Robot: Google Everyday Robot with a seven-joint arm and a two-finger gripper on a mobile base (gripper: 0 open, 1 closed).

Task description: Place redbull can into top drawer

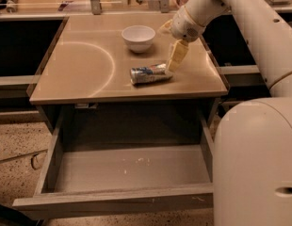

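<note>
The redbull can [150, 74] lies on its side on the tan tabletop [89, 65], right of the middle, its length running left to right. My gripper [175, 59] hangs from the white arm that comes in from the upper right. It points down at the can's right end, just above and to the right of it. The top drawer [132, 168] is pulled wide open below the tabletop's front edge. Its pale scuffed bottom is bare.
A white bowl [138, 37] stands on the tabletop behind the can. The robot's white body [254, 159] fills the lower right, beside the drawer's right side. Dark openings flank the table on both sides. Clutter lines the far edge.
</note>
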